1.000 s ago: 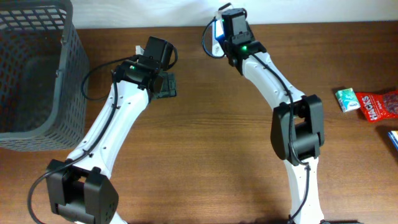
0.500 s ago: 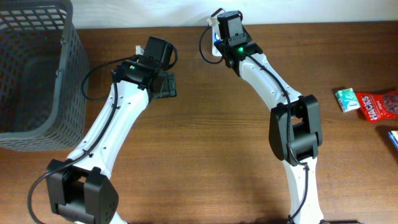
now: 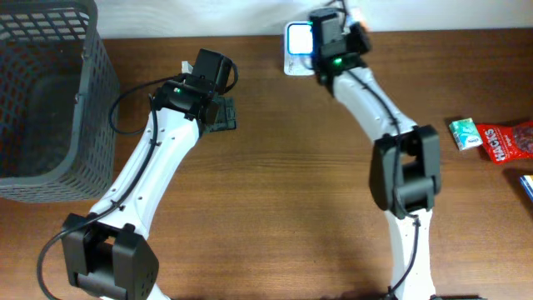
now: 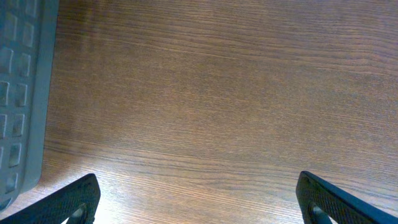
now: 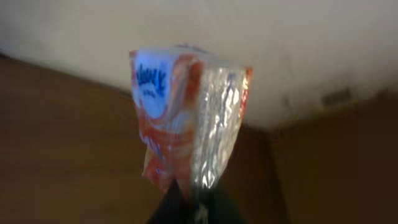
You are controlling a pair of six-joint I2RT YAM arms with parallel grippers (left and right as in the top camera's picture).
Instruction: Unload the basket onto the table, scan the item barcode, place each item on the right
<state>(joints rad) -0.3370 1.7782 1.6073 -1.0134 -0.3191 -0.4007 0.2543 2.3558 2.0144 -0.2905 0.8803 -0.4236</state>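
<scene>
An orange-and-white packet (image 5: 186, 118) is held at its lower end by the clenched right gripper (image 5: 194, 205). It is raised at the back edge of the tabletop (image 3: 283, 208), near the lit scanner (image 3: 297, 40). The left gripper (image 4: 199, 202) is spread wide above bare wood, beside the grey basket (image 3: 42, 92) at the back left corner.

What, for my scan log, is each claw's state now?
Left claw: open, empty.
Right claw: shut on the orange-and-white packet.
</scene>
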